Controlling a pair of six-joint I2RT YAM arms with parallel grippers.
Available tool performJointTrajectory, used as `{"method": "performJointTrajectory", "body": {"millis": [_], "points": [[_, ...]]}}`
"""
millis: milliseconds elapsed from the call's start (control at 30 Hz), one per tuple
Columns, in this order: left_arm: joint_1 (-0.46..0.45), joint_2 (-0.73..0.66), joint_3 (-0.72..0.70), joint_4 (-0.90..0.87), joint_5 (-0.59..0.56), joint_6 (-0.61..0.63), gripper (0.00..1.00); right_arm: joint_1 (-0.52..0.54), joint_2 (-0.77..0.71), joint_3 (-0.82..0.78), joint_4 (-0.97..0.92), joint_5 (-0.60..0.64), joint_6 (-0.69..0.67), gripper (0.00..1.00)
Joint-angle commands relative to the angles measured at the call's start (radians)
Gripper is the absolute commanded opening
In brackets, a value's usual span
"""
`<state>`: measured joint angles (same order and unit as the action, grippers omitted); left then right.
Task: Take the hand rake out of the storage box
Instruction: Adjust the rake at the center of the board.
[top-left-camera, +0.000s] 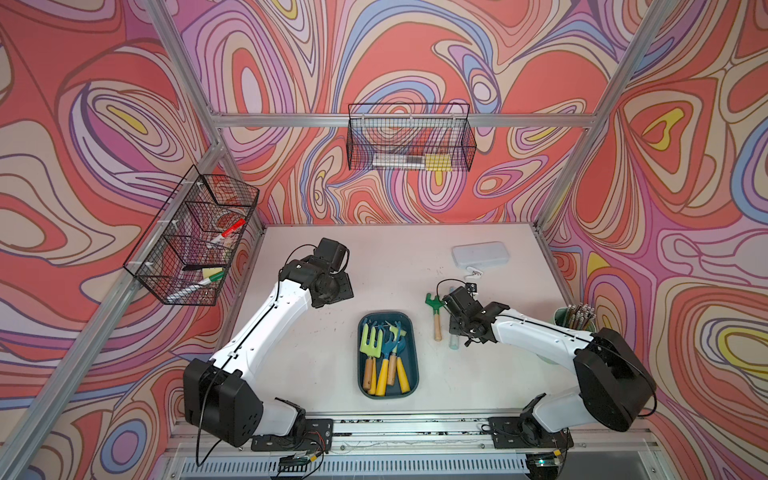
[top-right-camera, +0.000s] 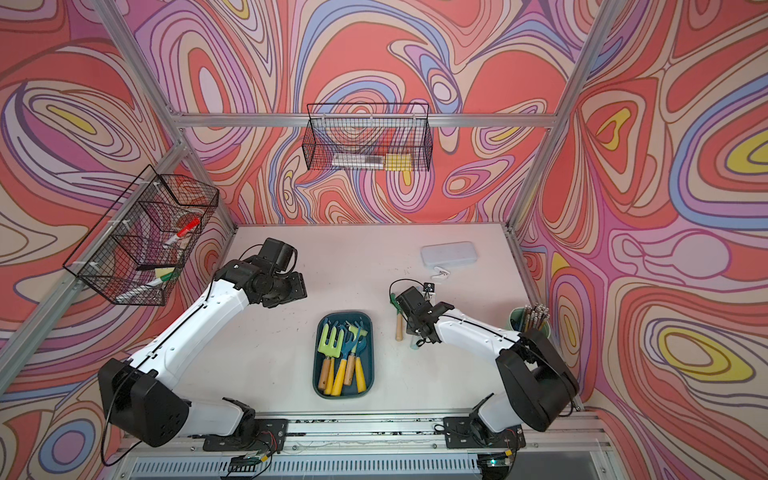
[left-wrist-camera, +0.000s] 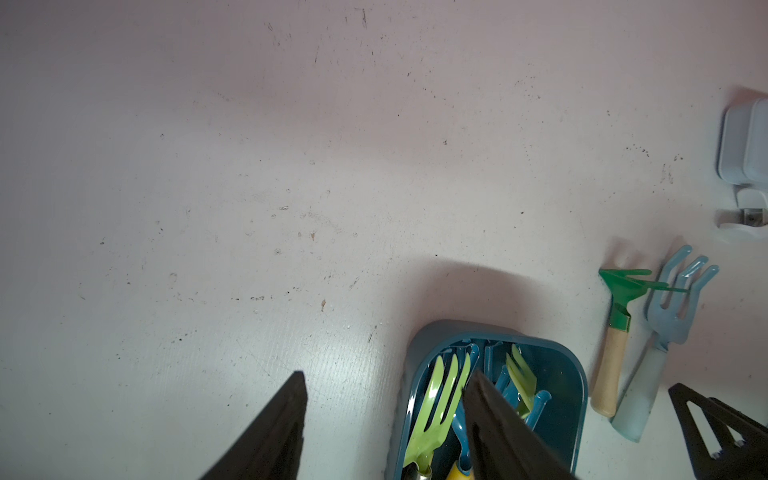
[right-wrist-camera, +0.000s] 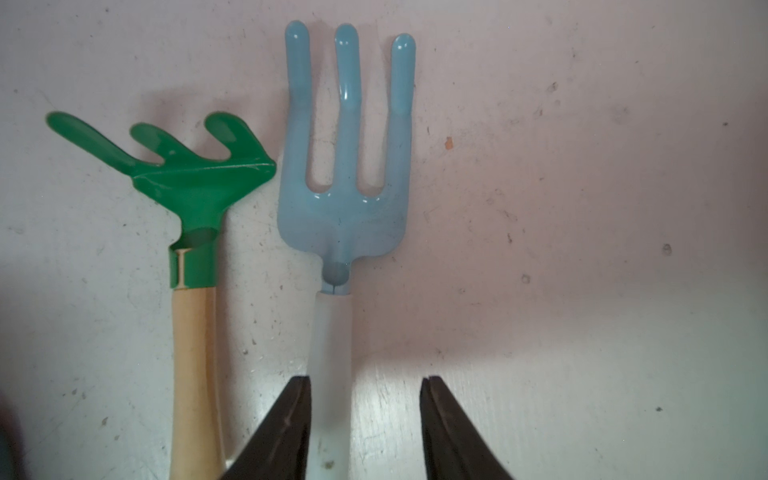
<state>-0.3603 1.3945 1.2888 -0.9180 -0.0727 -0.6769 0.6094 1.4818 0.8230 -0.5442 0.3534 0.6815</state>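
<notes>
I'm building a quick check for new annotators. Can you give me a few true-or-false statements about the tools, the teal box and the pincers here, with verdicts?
1. The green hand rake lies on the table, outside the storage box. True.
2. The right pincer is clamped on the green hand rake. False: its jaws stand open at the pale handle of the light blue fork.
3. The storage box is empty. False: several hand tools lie in it.
4. The left pincer is open and holds nothing. True.
5. The light blue fork lies inside the storage box. False: it lies on the table beside the green hand rake.
</notes>
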Motion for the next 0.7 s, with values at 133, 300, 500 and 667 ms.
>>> {"method": "performJointTrajectory", "body": {"millis": [133,300,500,667], "points": [[0.005,-0.028,-0.028,0.016,0.014,-0.001,0.64,-0.019,0.062,0.016,0.041,-0.063,-0.019,0.44],[0.004,-0.028,-0.028,0.016,0.015,0.003,0.64,-0.024,0.100,0.011,0.066,-0.082,-0.016,0.39],[0.005,-0.028,-0.040,0.022,0.016,0.004,0.64,-0.036,0.116,0.009,0.037,-0.072,-0.014,0.35],[0.005,-0.030,-0.048,0.023,0.019,0.002,0.64,-0.048,0.094,-0.002,0.028,-0.061,-0.021,0.34]]}}
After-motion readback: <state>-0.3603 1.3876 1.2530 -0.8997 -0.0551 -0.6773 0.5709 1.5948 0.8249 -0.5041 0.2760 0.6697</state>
